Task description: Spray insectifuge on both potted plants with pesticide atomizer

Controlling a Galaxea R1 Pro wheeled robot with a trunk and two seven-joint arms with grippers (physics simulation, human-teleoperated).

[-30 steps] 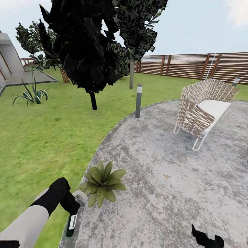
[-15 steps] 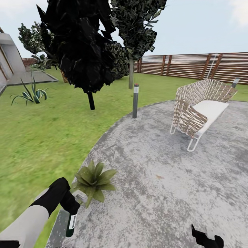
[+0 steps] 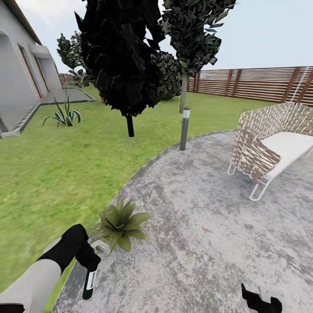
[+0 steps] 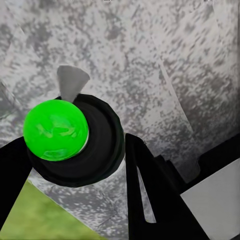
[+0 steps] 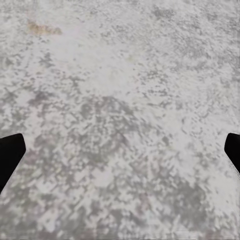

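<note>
Left gripper (image 3: pixel 89 261) clamped on the spray bottle (image 3: pixel 89 283).
Bottle: dark green, white label, bright green end; right gripper (image 5: pixel 120 150) spread wide, empty.

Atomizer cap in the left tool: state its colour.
Bright green, on the dark atomizer; the left wrist view shows it best.

- Left arm (image 3: pixel 39 274): white forearm, black wrist, reaching forward and low.
- Left gripper (image 3: pixel 89 263): pointing down, fingers (image 4: pixel 150 195) clamped on a bottle (image 3: pixel 89 283).
- Right gripper (image 3: pixel 261 302): low, black fingers (image 5: pixel 10 152) spread wide apart, holding nothing.
</note>
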